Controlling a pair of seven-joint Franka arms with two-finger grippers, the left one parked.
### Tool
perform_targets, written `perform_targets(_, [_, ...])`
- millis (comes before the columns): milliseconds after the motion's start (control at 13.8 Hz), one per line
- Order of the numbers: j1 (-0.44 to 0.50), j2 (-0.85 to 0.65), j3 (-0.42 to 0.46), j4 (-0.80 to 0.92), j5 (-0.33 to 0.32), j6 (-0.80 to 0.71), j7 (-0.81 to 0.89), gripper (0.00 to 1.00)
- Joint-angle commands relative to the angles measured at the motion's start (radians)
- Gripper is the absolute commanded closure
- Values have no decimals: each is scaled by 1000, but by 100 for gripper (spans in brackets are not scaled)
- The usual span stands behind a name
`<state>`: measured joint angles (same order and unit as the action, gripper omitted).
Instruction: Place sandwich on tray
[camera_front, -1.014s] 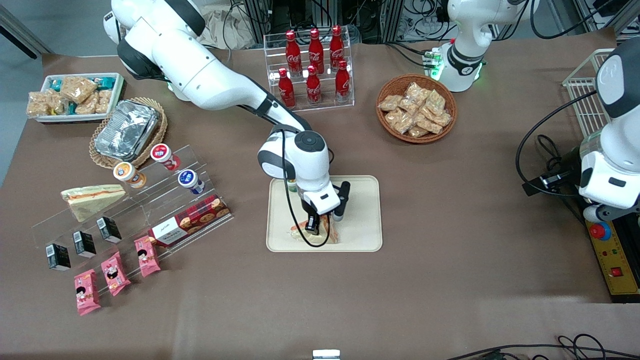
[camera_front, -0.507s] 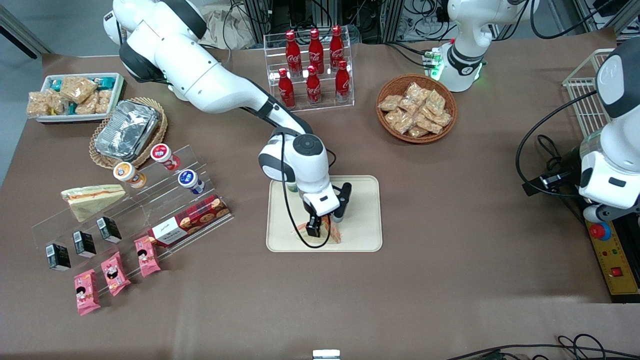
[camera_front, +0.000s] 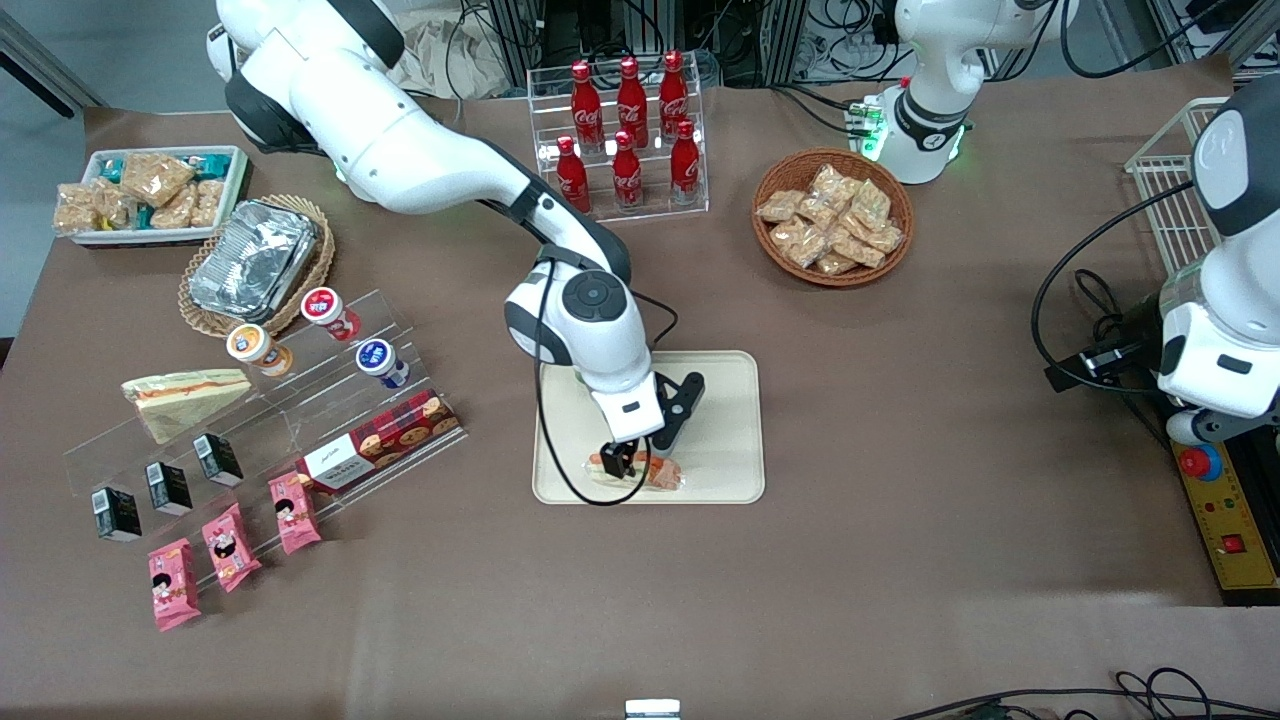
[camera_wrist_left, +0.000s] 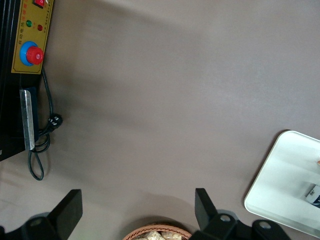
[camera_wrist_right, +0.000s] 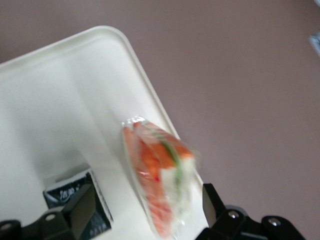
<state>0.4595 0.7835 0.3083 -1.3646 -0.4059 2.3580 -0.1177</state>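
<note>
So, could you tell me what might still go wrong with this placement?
The sandwich lies on the tray close to the rim nearest the front camera, so a nudge could push it over. The gripper sits right at it with jaws open; lifting away might drag the clear wrap.

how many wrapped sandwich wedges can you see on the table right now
2. The sandwich with orange filling lies on the tray, under the claw. A paler wedge sits on the acrylic display steps toward the working arm's end. None seems hidden.

Even overhead light; motion-blurred right wrist view.
</note>
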Motion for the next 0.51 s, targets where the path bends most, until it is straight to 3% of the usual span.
perform_targets(0, [-45,-104,6,-14,80,-69,9,4])
perform_targets(435, [-226,-275,0,-14,263,-215,38,4])
